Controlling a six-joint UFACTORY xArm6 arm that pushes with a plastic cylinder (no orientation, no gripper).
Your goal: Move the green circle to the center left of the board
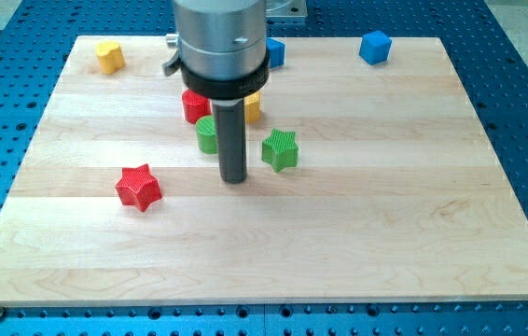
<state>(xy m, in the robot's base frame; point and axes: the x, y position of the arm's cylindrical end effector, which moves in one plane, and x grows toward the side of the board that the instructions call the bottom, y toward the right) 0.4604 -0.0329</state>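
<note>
The green circle [206, 135] sits on the wooden board [339, 233] a little above centre, partly hidden behind my rod. My tip [235, 179] rests on the board just below and to the right of the green circle, close to it. A green star [281, 149] lies just right of the rod. A red block [193, 105] sits above the green circle, partly hidden by the arm's body. A yellow block [253, 106] peeks out to the right of the rod, mostly hidden.
A red star [138, 187] lies at the view's left of centre. A yellow block [109, 56] sits near the top left corner. A blue cube [374, 47] is at the top right, and another blue block [275, 52] is at top centre beside the arm.
</note>
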